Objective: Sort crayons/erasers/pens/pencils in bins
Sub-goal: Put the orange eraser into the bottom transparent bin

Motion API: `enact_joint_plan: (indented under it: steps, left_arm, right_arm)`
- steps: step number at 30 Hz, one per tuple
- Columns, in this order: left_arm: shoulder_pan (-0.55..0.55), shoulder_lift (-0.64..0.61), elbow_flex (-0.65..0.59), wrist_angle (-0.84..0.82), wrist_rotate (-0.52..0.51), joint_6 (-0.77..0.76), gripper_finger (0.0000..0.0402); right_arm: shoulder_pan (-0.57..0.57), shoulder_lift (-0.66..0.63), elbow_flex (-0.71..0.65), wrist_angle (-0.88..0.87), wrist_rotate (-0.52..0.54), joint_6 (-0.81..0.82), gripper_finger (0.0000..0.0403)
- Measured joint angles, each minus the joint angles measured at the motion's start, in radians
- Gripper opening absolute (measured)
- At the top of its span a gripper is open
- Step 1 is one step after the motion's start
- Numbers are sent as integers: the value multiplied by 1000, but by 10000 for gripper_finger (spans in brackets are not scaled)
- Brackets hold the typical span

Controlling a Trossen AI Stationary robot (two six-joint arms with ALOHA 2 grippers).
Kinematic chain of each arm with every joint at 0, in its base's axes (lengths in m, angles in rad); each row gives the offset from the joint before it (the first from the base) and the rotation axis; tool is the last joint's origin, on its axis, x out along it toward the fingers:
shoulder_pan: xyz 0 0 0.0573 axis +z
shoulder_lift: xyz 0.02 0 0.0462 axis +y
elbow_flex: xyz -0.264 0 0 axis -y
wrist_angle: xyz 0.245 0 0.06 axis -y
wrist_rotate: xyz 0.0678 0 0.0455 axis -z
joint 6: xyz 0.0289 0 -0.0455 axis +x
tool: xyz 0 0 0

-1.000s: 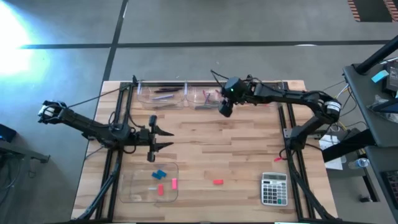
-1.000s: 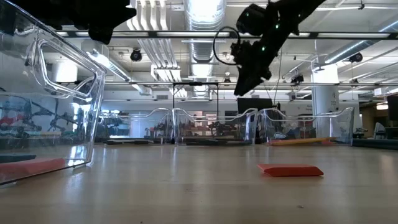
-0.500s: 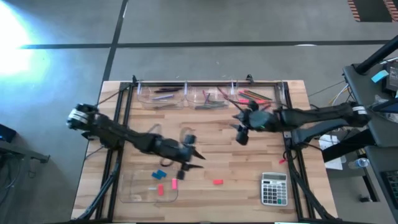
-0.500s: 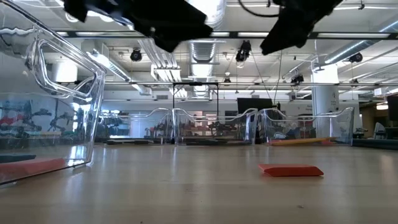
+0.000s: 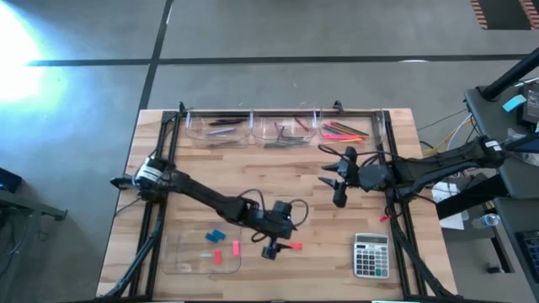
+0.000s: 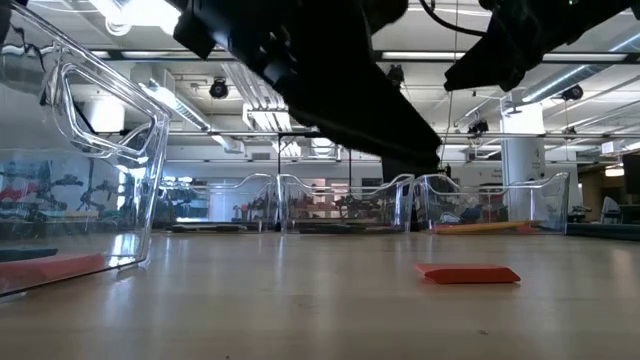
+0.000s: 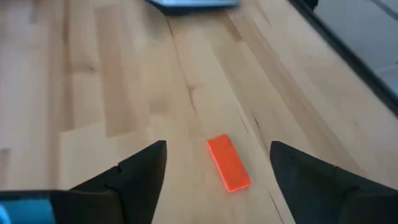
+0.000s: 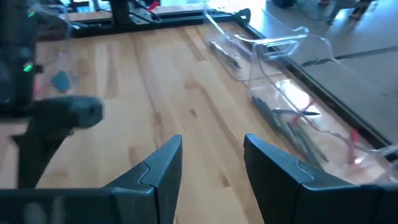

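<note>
A red eraser [image 7: 228, 163] lies flat on the wooden table, right of the large clear tray [image 5: 181, 252]. The tray holds a blue eraser [image 5: 216, 235] and pink and red ones [image 5: 236, 247]. My left gripper [image 7: 217, 146] hangs open just above the red eraser [image 5: 294, 247], slanting down, one finger on either side and clear of it. My right gripper [image 5: 339, 179] is open and empty above the table's right half. Three small bins stand along the far edge: pens [image 5: 221, 123] in the left one, sticks [image 5: 286, 132] in the middle one, pencils [image 5: 344, 130] in the right one.
A grey calculator [image 5: 370, 255] lies at the near right corner. A small red piece [image 5: 381, 216] lies by the right rail. Bare wood stretches between the far bins and the tray. In the low view the red eraser [image 6: 468, 273] lies right of the tray wall [image 6: 140, 200].
My left gripper has swept from the table's left side toward the right and near edge, tipping downward, and now hangs over the red eraser. My right gripper has drawn back from the far bins toward the right and near side. Nothing on the table has moved.
</note>
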Motion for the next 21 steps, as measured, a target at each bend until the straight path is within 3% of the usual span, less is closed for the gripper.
enact_joint_plan:
  steps: [6,21]
  left_arm:
    - [-21,77,21,26,0,-47,276]
    - [-39,194,56,79,-16,-130,276]
  right_arm:
    - [17,6,-10,1,82,6,162]
    - [19,29,-12,29,95,11,156]
